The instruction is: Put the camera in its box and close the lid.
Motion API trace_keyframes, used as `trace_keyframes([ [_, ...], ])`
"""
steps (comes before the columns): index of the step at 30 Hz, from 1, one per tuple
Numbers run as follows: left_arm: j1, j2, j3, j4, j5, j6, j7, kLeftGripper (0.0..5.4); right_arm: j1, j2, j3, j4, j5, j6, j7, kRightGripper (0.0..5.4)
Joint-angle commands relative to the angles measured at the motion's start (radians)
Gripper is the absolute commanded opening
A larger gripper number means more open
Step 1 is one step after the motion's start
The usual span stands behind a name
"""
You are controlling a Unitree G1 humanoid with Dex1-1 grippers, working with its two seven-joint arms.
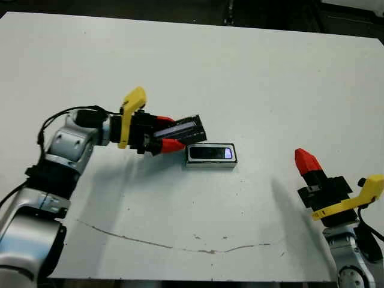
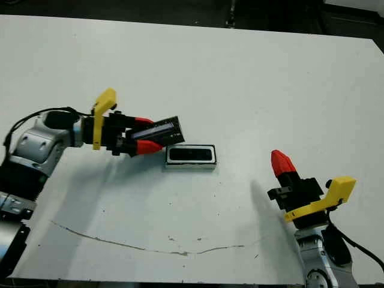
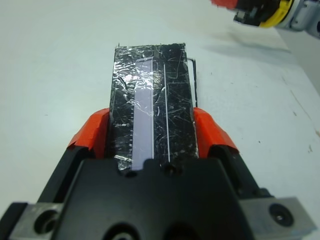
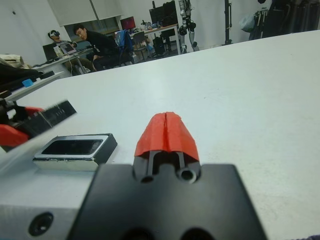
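The box (image 1: 210, 164), a shallow tray with a pale rim, lies flat at the middle of the white table. The camera (image 1: 209, 152) rests inside it, glossy black with a bluish-white mark at its right end. My left gripper (image 1: 173, 132) is shut on the lid (image 1: 187, 127), a flat black piece with a pale stripe (image 3: 145, 115). It holds the lid tilted just above the table, with the lid's far end near the box's left end. At the front right, apart from the box, my right gripper (image 1: 305, 159) points forward, shut and holding nothing.
A thin dark crack line (image 1: 180, 243) runs across the table near its front edge. Bare table (image 1: 252, 72) stretches behind the box to the far edge. People (image 4: 97, 42) sit at desks well beyond the table.
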Motion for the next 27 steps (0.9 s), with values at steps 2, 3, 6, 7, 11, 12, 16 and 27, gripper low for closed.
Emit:
trace_keyframes([
  [2, -0.014, -0.032, -0.019, 0.026, 0.035, -0.008, 0.003, 3.15, 0.009, -0.01, -0.007, -0.003, -0.002, 0.016, -0.009, 0.0],
  [3, -0.014, -0.038, -0.021, 0.03, 0.038, -0.003, 0.002, 3.15, 0.009, -0.01, -0.006, -0.002, -0.004, 0.012, -0.007, 0.0],
  [6, -0.015, -0.056, -0.028, 0.047, 0.044, 0.002, -0.014, 3.15, 0.006, -0.011, -0.006, 0.005, 0.002, 0.005, 0.007, 0.0],
  [7, -0.012, -0.06, -0.028, 0.05, 0.044, -0.008, -0.02, 3.15, 0.006, -0.011, -0.007, 0.005, 0.004, 0.008, 0.005, 0.0],
  [11, 0.0, -0.069, -0.032, 0.061, 0.053, -0.051, -0.032, 3.15, 0.006, -0.009, -0.007, 0.003, -0.002, 0.008, -0.002, 0.0],
  [12, 0.0, -0.071, -0.035, 0.065, 0.055, -0.051, -0.035, 3.15, 0.006, -0.008, -0.007, 0.002, -0.005, 0.008, -0.005, 0.0],
  [16, 0.0, -0.078, -0.049, 0.074, 0.066, -0.046, -0.044, 3.15, 0.007, -0.007, -0.004, 0.001, -0.013, 0.005, -0.008, 0.0],
  [27, -0.006, -0.118, -0.083, 0.11, 0.085, -0.059, -0.067, 3.15, 0.006, -0.006, -0.009, 0.002, -0.001, 0.013, -0.007, 0.0],
])
